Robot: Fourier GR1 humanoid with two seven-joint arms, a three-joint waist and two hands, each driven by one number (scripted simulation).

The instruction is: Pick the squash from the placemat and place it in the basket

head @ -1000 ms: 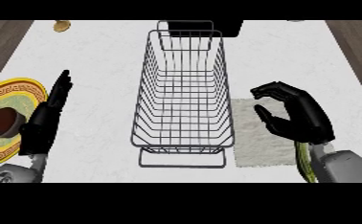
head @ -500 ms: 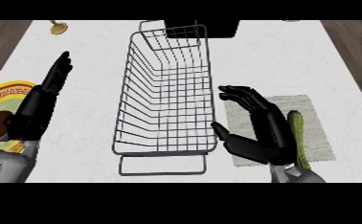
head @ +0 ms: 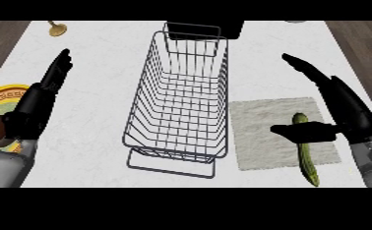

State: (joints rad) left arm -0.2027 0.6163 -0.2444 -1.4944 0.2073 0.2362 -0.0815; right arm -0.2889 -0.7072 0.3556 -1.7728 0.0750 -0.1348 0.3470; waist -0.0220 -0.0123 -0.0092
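Squash [head: 306, 151]: dark green, lighter streaks along its length. Placemat [head: 266, 131]: pale grey-green, speckled weave. Basket [head: 181, 96]: dark grey wire grid. Counter [head: 109, 47]: white with faint grey marbling. Both hands, left hand [head: 36, 107] and right hand [head: 341, 108]: black. Plate [head: 15, 92] at left edge: yellow rim with dark patterned band.

I see bright, even light on the white counter [head: 102, 67], no glare. The basket [head: 181, 101] casts no visible shadow at its near end. Both black hands read as flat silhouettes. Edges look undistorted to me.
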